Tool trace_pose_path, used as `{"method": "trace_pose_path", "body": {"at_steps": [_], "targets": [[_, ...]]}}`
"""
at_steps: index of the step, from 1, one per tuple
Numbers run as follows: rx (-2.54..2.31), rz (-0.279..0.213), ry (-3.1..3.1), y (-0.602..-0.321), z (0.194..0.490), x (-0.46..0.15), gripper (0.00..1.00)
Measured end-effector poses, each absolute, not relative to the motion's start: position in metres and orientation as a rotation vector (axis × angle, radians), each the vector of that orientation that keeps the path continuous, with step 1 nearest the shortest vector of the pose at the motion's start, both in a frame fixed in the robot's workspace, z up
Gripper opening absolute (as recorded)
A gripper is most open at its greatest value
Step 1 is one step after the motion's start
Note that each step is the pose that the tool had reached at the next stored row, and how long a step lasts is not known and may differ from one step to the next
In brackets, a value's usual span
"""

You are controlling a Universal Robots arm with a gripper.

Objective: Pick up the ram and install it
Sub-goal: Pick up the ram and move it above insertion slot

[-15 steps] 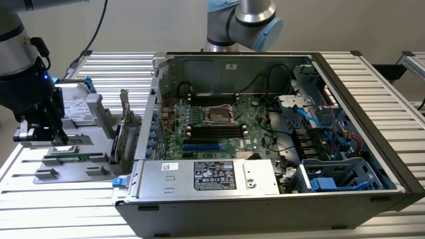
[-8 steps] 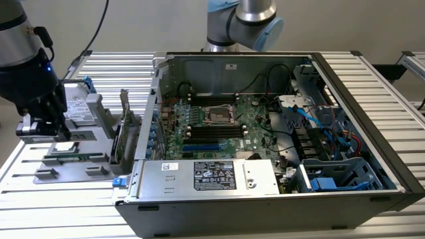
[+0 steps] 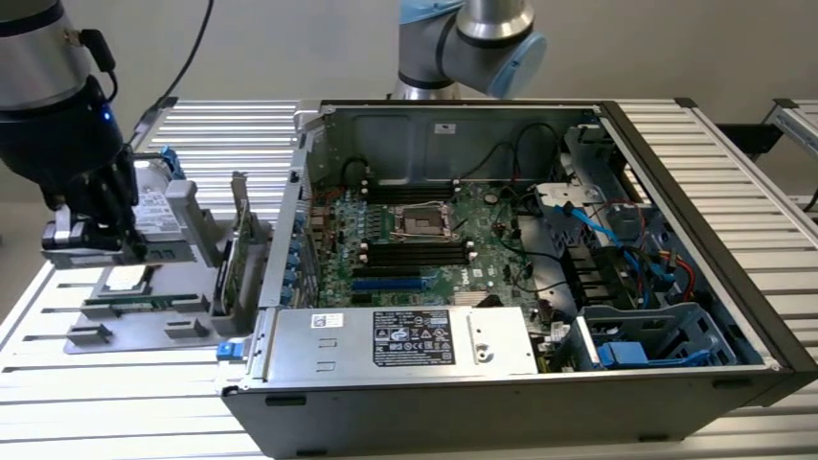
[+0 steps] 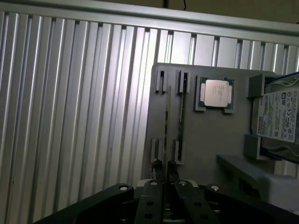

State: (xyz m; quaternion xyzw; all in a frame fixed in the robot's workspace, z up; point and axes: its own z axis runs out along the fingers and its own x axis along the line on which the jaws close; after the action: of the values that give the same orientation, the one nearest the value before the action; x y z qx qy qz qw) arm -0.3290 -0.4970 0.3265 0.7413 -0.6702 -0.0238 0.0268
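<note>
From the exterior view I count two arms [image 3: 38,77]. The gripper [image 3: 99,251] of one hangs low over one grey tray [image 3: 141,337] at the exterior view's left, on the ribbed table [image 3: 115,412]. One expansion card [image 3: 239,244] stands upright at the tray's edge, almost against the wall of the one open computer case [image 3: 511,412], so room is tight on that side. Beyond the tray's other edge, towards the exterior view's left, there is bare table. Inside the case lies one motherboard [image 3: 492,206] with two groups of black slots [image 3: 416,252], one on each side of the socket [image 3: 420,221]. One power supply [image 3: 397,337] sits at the near wall.

In the wrist view the two fingers [image 4: 159,173] are pinched in on the ram [image 4: 167,121], with the thin board between them. The ram stands on its edge over the tray, so I see it as a narrow strip. Its long axis runs straight away from the fingers, in line with the table's ribs. It is held up above the tray, and past the tray's edge the ribs are open.

Four notched posts [image 4: 160,81] stand on the tray, in two pairs. Just beside the ram runs a second dark strip [image 4: 181,119], but I cannot tell whether it is another stick or an empty groove. Beyond that strip one processor [image 4: 217,93] sits near it in its frame, and one hard drive [image 4: 278,114] is further off.
</note>
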Motion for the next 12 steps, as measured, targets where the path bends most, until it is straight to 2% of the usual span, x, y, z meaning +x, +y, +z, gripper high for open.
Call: {"method": "trace_pose_path", "body": {"at_steps": [12], "targets": [[2.296,-0.073,-2.063,-0.497,0.349,-0.298,0.14]]}}
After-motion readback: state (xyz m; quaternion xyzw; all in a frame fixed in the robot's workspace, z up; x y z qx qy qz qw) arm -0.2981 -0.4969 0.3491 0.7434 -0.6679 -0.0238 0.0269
